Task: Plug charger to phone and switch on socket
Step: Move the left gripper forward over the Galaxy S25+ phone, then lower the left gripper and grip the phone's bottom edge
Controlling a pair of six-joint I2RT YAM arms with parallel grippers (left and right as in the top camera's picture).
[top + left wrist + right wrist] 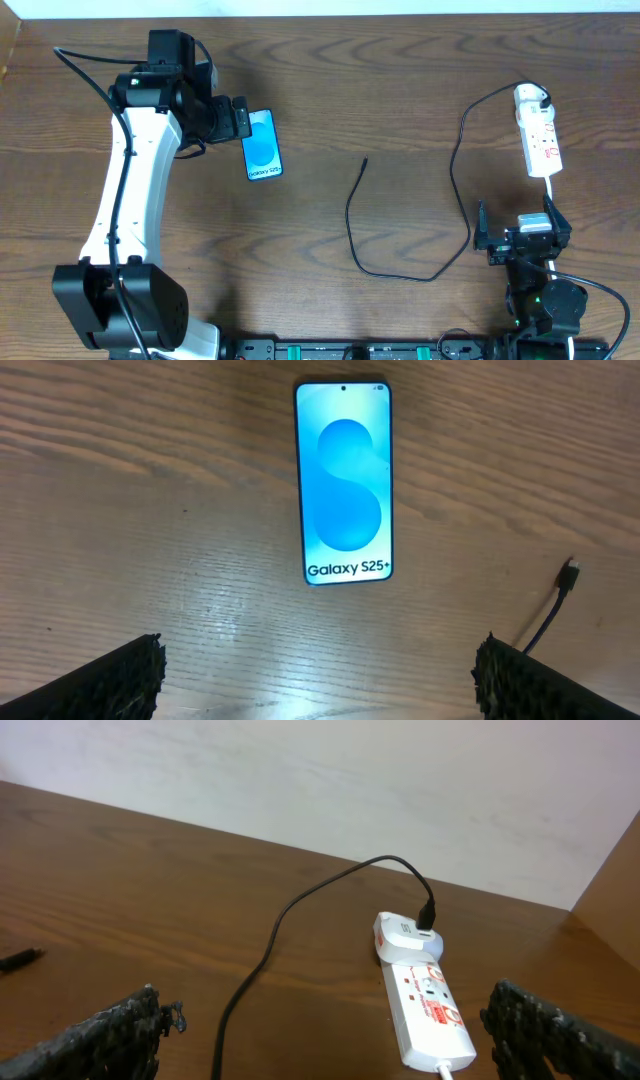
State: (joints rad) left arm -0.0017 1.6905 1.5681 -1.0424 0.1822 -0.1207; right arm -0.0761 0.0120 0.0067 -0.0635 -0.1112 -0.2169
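Note:
The phone point(262, 144) lies flat on the table at the upper left, its blue-cyan screen lit; it also shows in the left wrist view point(343, 482). My left gripper point(240, 118) is open and empty just left of the phone's top end. The charger cable point(455, 190) runs from its white plug point(531, 98) in the socket point(540, 142) down and round to its free tip point(364, 160) mid-table. The tip shows in the left wrist view point(571, 572). My right gripper point(522, 228) is open and empty, below the socket point(428, 1007).
The socket's white cord point(549, 188) runs down toward the right arm. A dark rail point(350, 350) lies along the table's front edge. The wall rises behind the table's far edge point(300, 780).

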